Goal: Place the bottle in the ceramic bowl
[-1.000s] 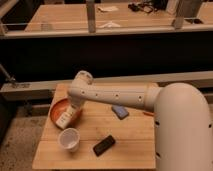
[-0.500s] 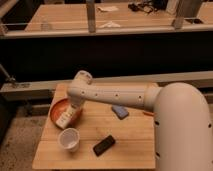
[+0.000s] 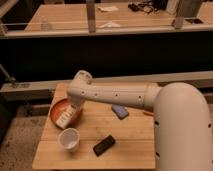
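The orange-red ceramic bowl (image 3: pixel 56 107) sits at the left edge of the wooden table (image 3: pixel 130 145). The small white bottle (image 3: pixel 64 119) with dark label markings is tilted over the bowl's right half, directly under the end of my white arm. My gripper (image 3: pixel 71 109) is at the bottle's upper end, above the bowl; the wrist hides most of it. I cannot tell whether the bottle rests on the bowl or hangs from the gripper.
A white paper cup (image 3: pixel 69 139) stands in front of the bowl. A black flat object (image 3: pixel 104 145) lies right of the cup. A blue-grey object (image 3: pixel 119 111) lies mid-table in front of my arm. A dark counter wall and rail (image 3: pixel 150 77) run behind the table.
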`<action>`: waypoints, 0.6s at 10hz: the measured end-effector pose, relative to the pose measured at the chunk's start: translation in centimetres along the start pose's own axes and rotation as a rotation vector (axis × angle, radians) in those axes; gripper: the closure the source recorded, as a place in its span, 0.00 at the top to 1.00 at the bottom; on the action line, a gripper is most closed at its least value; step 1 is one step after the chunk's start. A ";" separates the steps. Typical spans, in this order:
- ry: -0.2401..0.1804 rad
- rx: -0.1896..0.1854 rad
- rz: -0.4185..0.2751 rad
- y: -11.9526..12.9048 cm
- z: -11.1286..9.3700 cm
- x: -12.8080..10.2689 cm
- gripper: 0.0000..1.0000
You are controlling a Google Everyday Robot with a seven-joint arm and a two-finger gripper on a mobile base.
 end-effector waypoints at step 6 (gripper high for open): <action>0.001 -0.001 -0.006 0.0 0.0 0.0 0.31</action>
